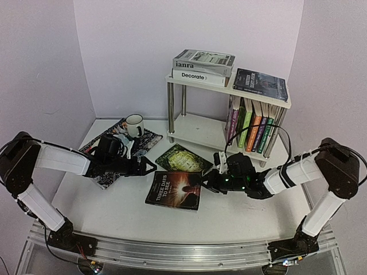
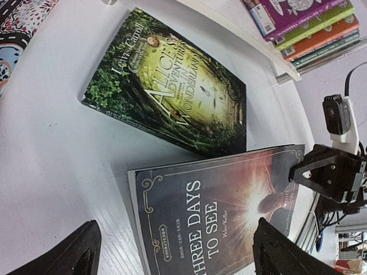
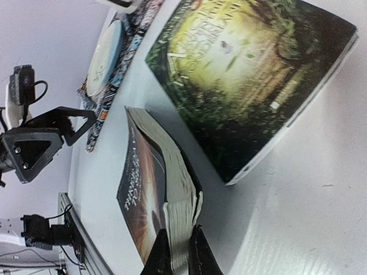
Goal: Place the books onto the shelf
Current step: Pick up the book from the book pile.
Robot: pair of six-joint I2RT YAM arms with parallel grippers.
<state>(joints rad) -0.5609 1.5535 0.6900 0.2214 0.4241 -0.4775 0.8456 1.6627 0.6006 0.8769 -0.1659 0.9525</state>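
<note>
Green book [image 1: 182, 158] and dark book [image 1: 175, 190] flat on table [image 1: 114, 212], shelf [image 1: 198, 129] behind

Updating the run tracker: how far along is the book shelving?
Done: three books lie on top of the shelf, and a row stands on its lower board. In hand: the right gripper is shut on the edge of Three Days to See; the left gripper is open beside it. Left: that book and Alice, both on the table.
</note>
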